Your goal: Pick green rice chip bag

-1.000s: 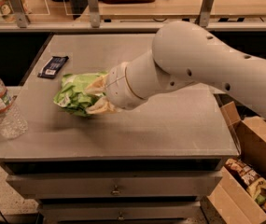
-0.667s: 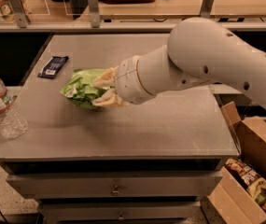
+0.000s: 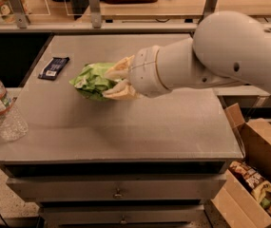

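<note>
The green rice chip bag (image 3: 91, 80) is a crinkly lime-green pouch, held in the air above the middle-left of the grey table (image 3: 140, 122). My gripper (image 3: 112, 81) reaches in from the right on a thick white arm. Its cream fingers (image 3: 120, 68) close over the bag's right end, one above and one below. The bag's right part is hidden behind the fingers.
A small dark flat wrapper (image 3: 53, 67) lies at the table's back left. A clear plastic water bottle (image 3: 2, 109) stands at the front left edge. An open cardboard box (image 3: 256, 175) with items sits on the floor at the right. Drawers are below the tabletop.
The arm has lifted and drawn back to the right with the bag held in the gripper. The bag is now higher above the table.
</note>
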Controlling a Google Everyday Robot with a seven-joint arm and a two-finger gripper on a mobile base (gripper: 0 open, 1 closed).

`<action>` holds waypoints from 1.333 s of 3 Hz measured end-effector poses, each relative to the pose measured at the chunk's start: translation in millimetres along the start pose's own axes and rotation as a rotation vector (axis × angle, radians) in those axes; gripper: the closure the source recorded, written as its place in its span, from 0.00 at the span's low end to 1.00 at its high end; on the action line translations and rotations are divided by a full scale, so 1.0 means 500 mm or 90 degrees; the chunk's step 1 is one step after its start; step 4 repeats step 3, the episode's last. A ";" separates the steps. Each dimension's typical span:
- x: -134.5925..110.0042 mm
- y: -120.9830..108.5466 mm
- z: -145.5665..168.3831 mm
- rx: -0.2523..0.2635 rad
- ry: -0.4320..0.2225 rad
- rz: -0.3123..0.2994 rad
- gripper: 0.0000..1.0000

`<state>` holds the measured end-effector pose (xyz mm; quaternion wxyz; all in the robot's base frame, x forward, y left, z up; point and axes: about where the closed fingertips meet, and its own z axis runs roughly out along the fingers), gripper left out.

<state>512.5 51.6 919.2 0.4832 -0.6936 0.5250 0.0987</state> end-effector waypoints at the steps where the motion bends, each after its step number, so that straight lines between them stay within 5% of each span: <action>1: -0.008 -0.023 -0.034 0.034 -0.004 -0.008 1.00; 4: -0.013 -0.041 -0.071 0.061 -0.017 -0.009 1.00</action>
